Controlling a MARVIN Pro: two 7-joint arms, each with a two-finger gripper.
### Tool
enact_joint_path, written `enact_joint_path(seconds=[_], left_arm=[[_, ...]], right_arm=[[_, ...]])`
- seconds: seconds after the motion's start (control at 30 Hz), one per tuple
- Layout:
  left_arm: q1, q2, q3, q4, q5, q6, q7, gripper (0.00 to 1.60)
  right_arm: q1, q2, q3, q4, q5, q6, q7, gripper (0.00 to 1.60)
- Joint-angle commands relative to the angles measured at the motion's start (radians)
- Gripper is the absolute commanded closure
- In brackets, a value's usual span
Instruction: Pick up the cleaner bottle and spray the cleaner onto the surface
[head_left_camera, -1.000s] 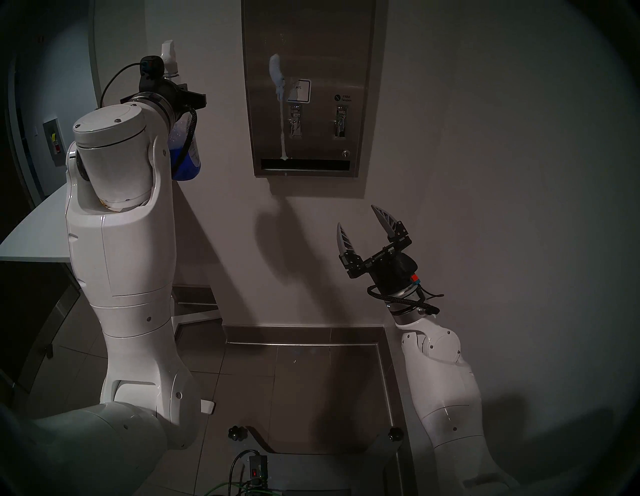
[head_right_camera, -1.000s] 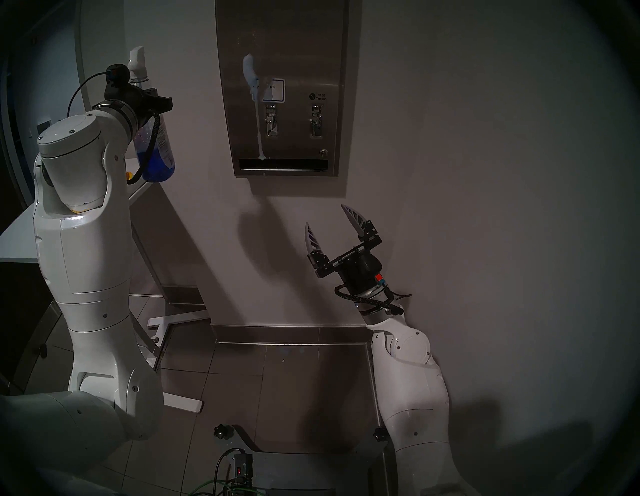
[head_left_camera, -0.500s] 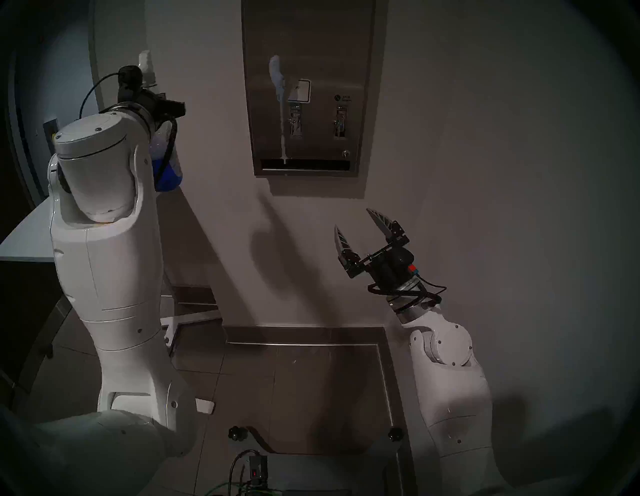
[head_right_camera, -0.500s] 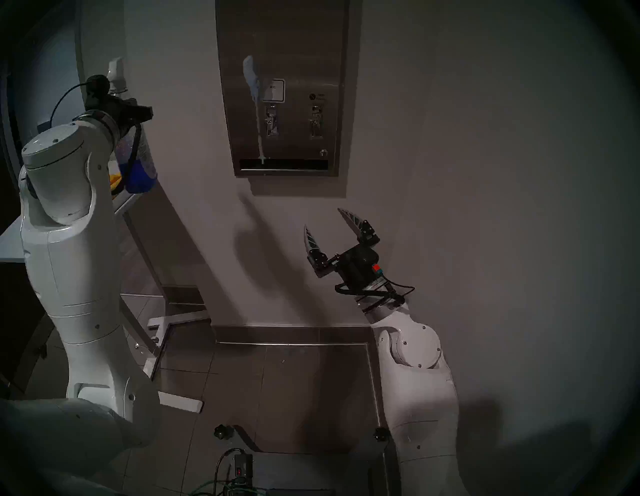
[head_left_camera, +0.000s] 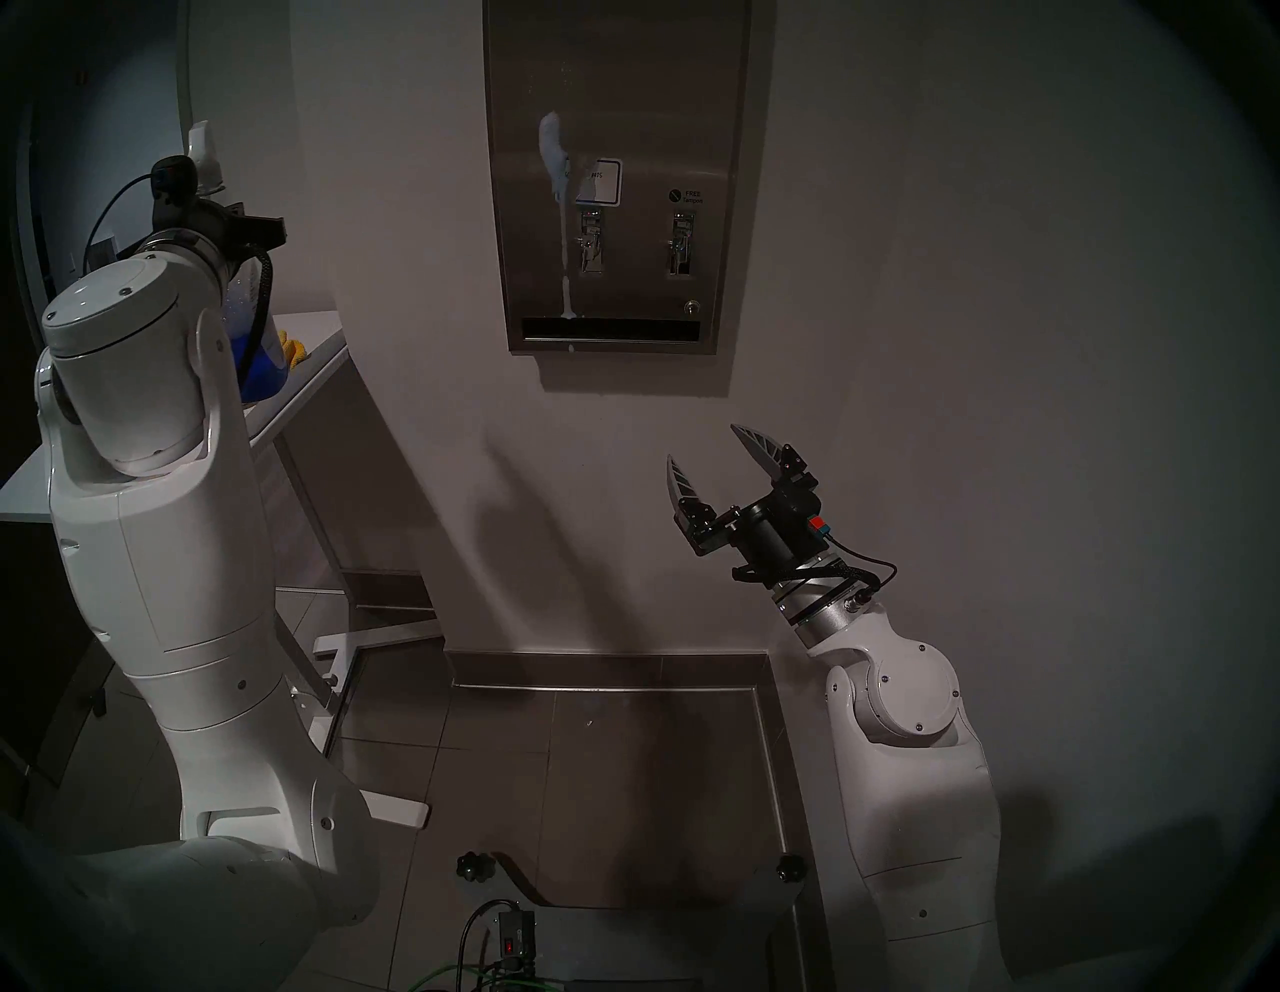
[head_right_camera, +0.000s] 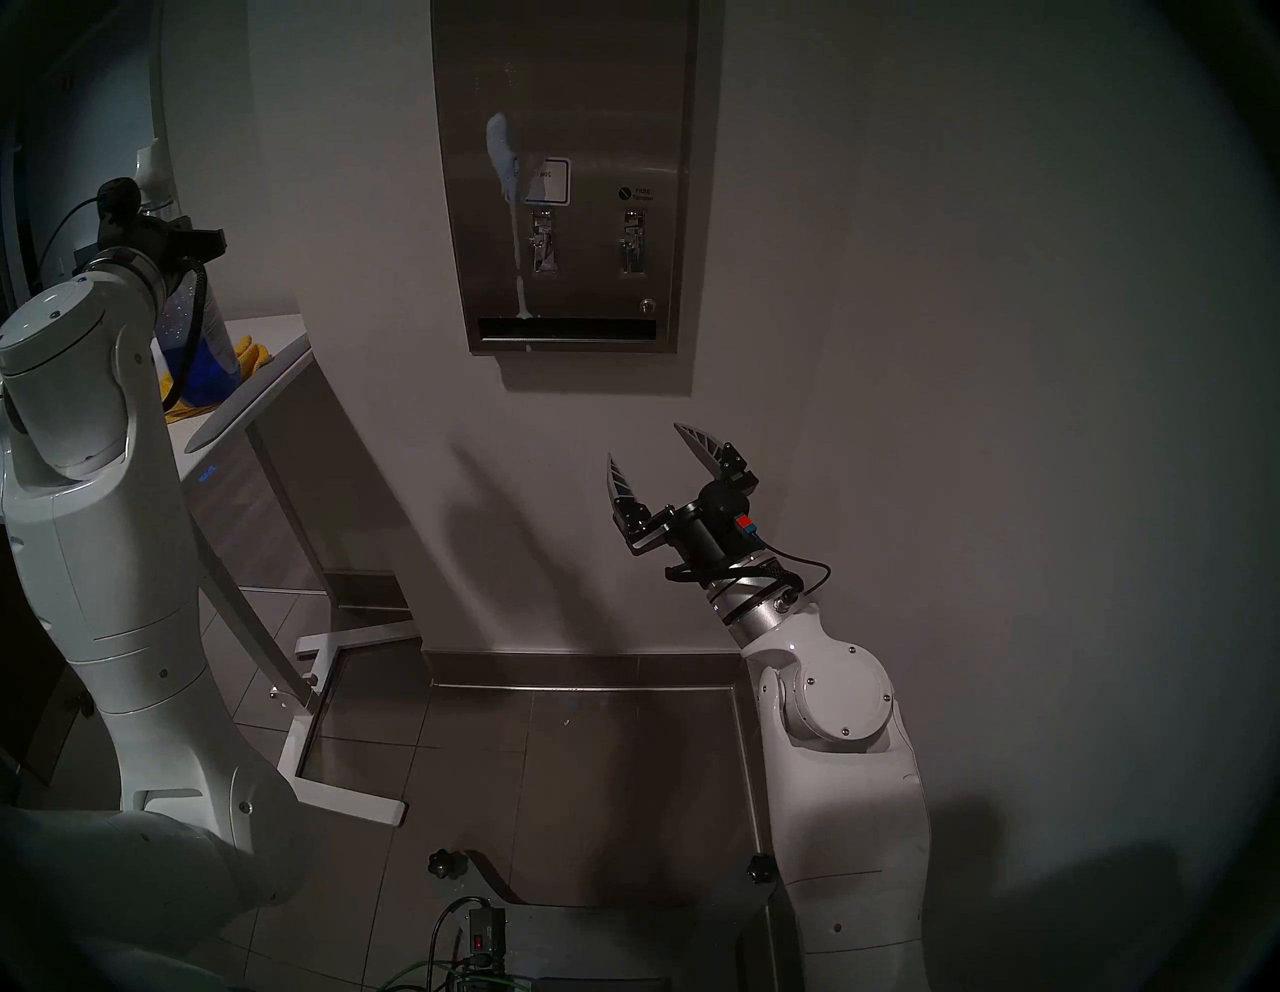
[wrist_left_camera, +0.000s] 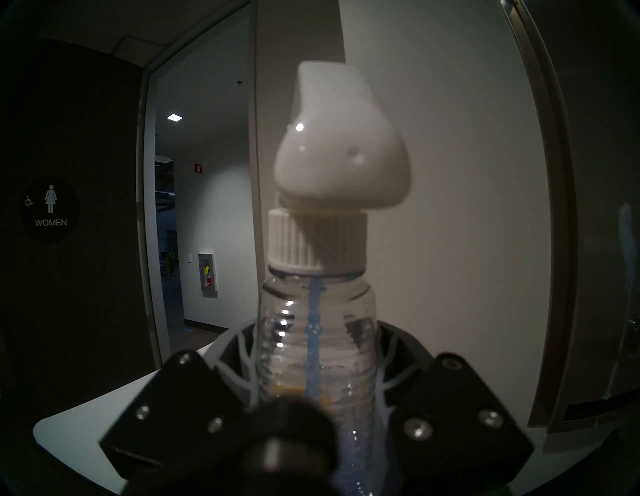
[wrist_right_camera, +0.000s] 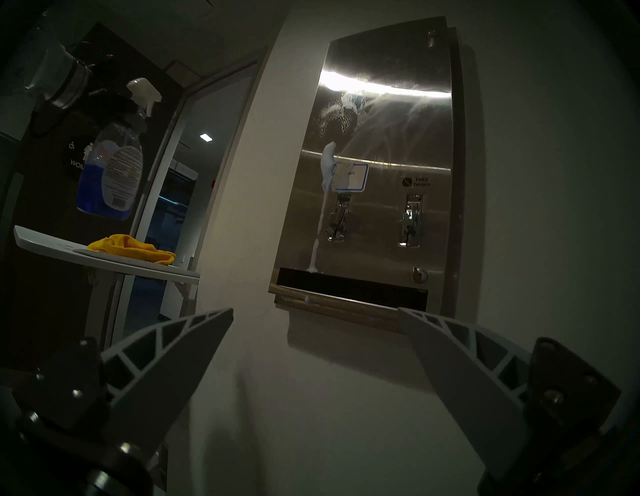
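The spray bottle (wrist_right_camera: 110, 173) is clear plastic with a white trigger head, a ribbed white collar at the neck and a thin tube running down inside. Deep blue liquid fills roughly its lower half, and a white printed label with a barcode wraps its front. It hangs upright in the air, held around its neck by the left gripper (wrist_left_camera: 313, 374), whose two fingers are closed tight against the plastic. The bottle sits above the near end of a white table (wrist_right_camera: 45, 239), well to the left of the steel dispenser (head_left_camera: 651, 90) on the wall. A crumpled yellow cloth (wrist_right_camera: 133, 248) lies on that table, beside the bottle's base.

On the dispenser's brushed front, white foam (head_left_camera: 552, 149) clings in a blob above the blue-bordered sticker (wrist_right_camera: 353, 178) and overlaps its left edge. From there a thin streak runs down past the left lever to the dark slot.

The right gripper (head_left_camera: 705, 447) stands below the dispenser, fingers spread wide and holding nothing, pointing up toward the wall.
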Motion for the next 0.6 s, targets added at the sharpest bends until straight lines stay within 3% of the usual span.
enact_joint_path(seconds=[0.0, 0.3, 0.57], left_arm=[[0.009, 0.033, -0.05, -0.077, -0.011, -0.004, -0.025, 1.6], [0.051, 0.047, -0.159, -0.07, -0.02, -0.008, -0.043, 1.6], [0.053, 0.043, -0.211, -0.002, -0.044, -0.076, -0.06, 1.6]], right_arm=[[-0.002, -0.001, -0.009, -0.082, -0.023, 0.045, -0.041, 0.0], [-0.008, -0.001, -0.017, -0.1, -0.042, 0.08, -0.063, 0.0], [-0.011, -0.001, -0.021, -0.108, -0.05, 0.094, -0.075, 0.0]])
